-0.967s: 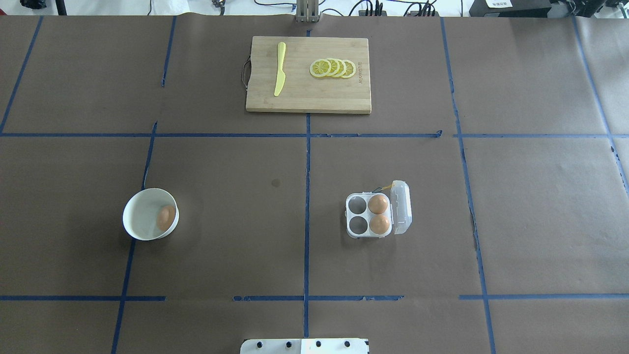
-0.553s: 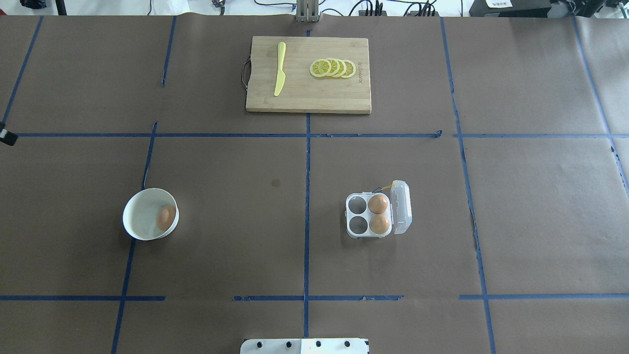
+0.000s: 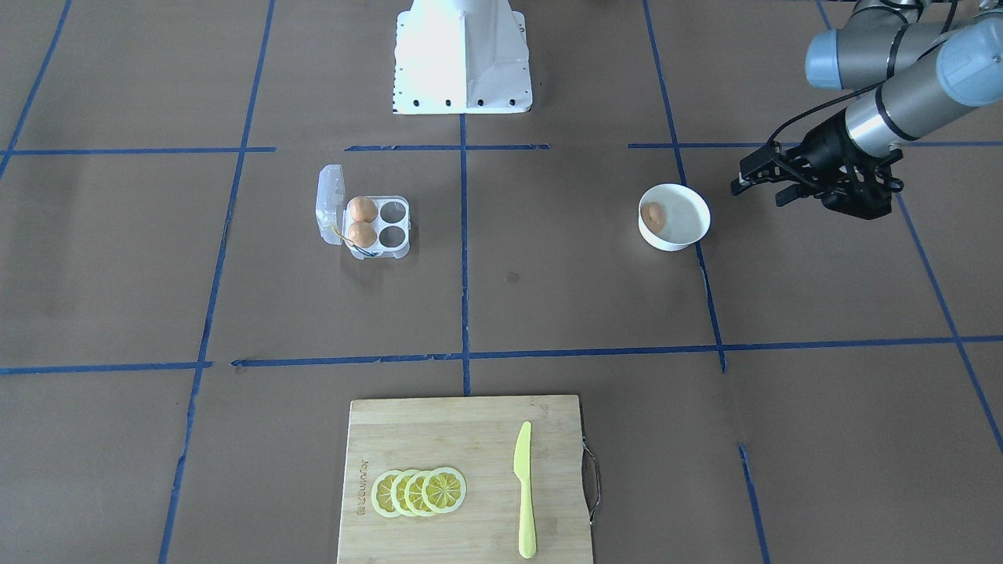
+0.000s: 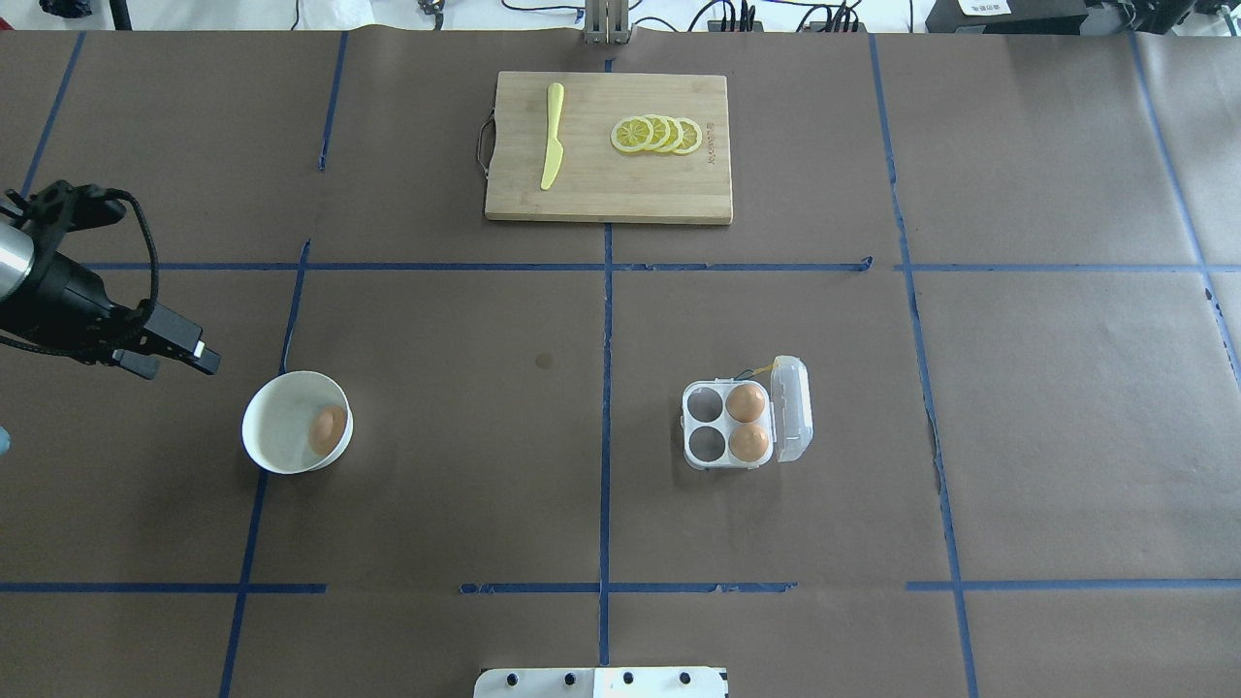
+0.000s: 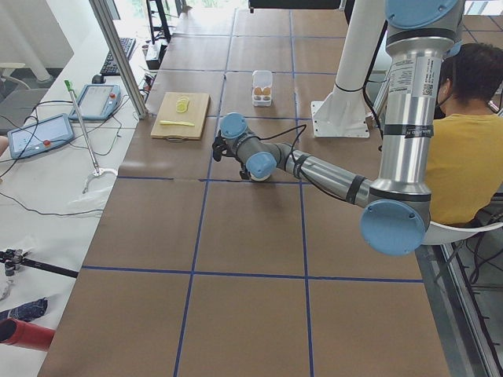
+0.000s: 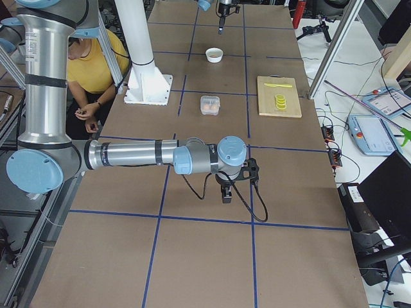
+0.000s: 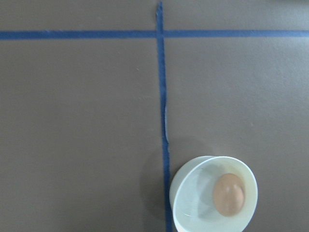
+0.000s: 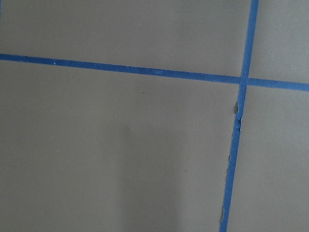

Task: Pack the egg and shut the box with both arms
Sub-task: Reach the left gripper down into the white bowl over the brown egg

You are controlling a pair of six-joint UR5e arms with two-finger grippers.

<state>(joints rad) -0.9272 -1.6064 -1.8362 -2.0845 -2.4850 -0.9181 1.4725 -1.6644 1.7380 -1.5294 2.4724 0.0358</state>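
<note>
Claw, left (image 4: 177, 357): we judge its jaws parted and it carries nothing. It hovers over the counter (image 4: 436, 504) just off the 10 o'clock side of the bowl (image 4: 260, 427), reading the overhead view with 12 o'clock away from the robot. We take this as the approach to a pick, since the wrist camera looks down on the bowl's contents.

Claw, right (image 6: 225, 191): it shows only from the side, high over bare counter at the far 3 o'clock end. We cannot tell whether it is parted or closed. We judge it parked clear until lid duty.

Egg (image 4: 328, 428): one, brown, loose in the bowl against the 3 o'clock wall. It is not yet packed.

Box (image 4: 705, 402): clear, four cells, well apart from the bowl toward 3 o'clock.
- Its lid (image 4: 792, 407) stands hinged open on the 3 o'clock side, leaving the cells reachable from above.
- The two packed eggs (image 4: 746, 402) fill the cells next to the lid.
- The two 9 o'clock cells are vacant and face the bowl, so we expect either to receive the egg.

Cutting board (image 4: 601, 189): at 12 o'clock, bearing a yellow knife (image 4: 553, 136) and fanned lemon slices (image 4: 657, 135). None of these belong to the task.

Writing: a burnt-in brand mark (image 4: 711, 145) runs along the board's 3 o'clock edge, too small for us to read. We find no legible label on the box or bowl.
</note>
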